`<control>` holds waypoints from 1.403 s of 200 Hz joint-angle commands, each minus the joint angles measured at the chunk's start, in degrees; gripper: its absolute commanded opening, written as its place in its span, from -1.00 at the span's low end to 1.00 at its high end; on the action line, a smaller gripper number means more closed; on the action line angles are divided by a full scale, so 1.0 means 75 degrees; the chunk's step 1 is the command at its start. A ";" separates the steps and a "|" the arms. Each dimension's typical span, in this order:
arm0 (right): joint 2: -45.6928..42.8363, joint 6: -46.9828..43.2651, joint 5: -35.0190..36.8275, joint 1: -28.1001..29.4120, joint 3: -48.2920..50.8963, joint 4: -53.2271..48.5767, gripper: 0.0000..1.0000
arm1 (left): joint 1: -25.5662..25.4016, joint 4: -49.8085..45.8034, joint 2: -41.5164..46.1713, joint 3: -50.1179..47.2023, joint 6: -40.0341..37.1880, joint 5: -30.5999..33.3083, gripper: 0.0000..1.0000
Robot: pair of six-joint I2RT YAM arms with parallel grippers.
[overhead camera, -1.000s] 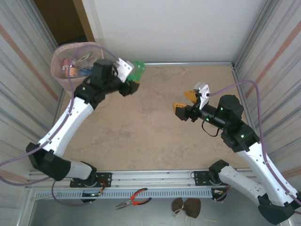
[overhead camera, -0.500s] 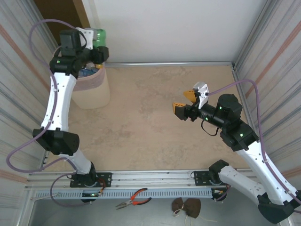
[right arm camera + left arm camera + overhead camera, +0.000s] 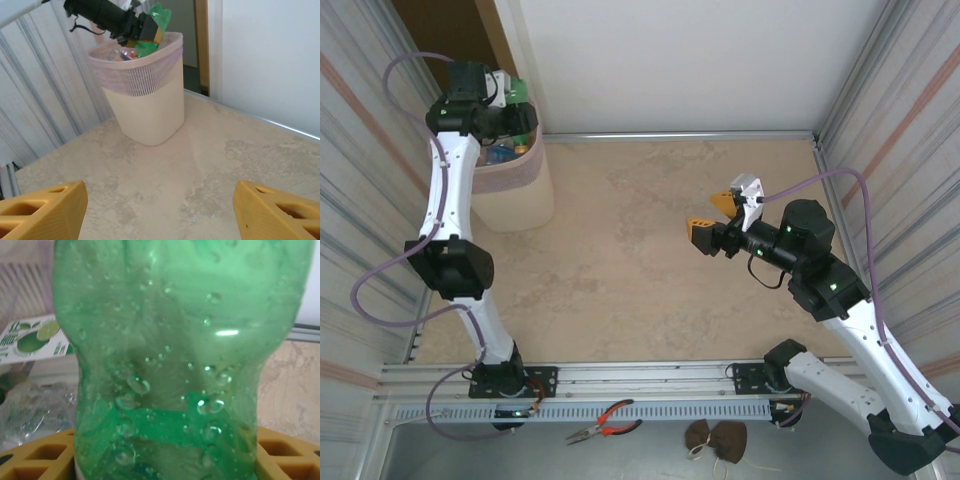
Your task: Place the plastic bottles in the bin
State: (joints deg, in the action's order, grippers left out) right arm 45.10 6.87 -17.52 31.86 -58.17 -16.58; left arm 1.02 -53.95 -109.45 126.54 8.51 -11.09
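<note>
Green plastic bottle (image 3: pixel 170 365), its inside beaded with droplets, sits pinched at the waist in your left gripper (image 3: pixel 516 112), jaws closed on it. A moment ago it hung to the side; now it has moved over the mouth of the bin (image 3: pixel 525 200), so release looks due. Your right gripper (image 3: pixel 712 215) waits over the table (image 3: pixel 620 260), jaws wide and empty.

Upper left, the left pincer (image 3: pixel 148 31) holds a green plastic bottle (image 3: pixel 161 15) above the tall beige, pink-lined bin (image 3: pixel 145 110) standing on the marbled desk (image 3: pixel 200 175).
</note>
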 commanded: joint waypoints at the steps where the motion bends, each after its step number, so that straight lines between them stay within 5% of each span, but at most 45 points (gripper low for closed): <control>1: 0.0021 0.0042 0.0160 0.0030 -0.0247 0.0008 0.51 | 0.0011 -0.0279 0.0365 -0.0278 0.0166 0.0404 0.21; 54: 0.0127 0.0092 0.0048 0.0026 -0.0376 0.0006 0.52 | 0.0005 -0.0178 0.0908 -0.0367 -0.0016 0.0948 0.62; 96: 0.0139 0.0103 0.0077 0.0042 -0.0387 0.0039 0.52 | 0.0007 -0.0032 0.0780 0.0270 -0.0213 0.0768 0.52; 142: 0.0139 -0.0045 0.0361 0.0042 -0.0331 -0.0082 0.52 | -0.0106 0.0034 0.1000 0.0170 -0.0325 -0.0491 0.36; 238: 0.0090 -0.0334 0.2781 -0.0851 0.0682 -0.0262 0.59 | -0.0748 0.2615 0.4957 -0.5705 -0.0442 -0.0818 0.49; 280: 0.0106 -0.0234 0.3842 -0.1569 0.1670 0.0518 0.98 | -0.0745 0.3278 0.6116 -0.8252 -0.0008 0.0045 0.94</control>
State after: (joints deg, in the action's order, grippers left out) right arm 46.15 5.13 3.77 22.63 -49.19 -17.43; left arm -4.62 -33.95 -66.52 72.31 6.68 -15.33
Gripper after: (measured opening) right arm 0.973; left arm 0.911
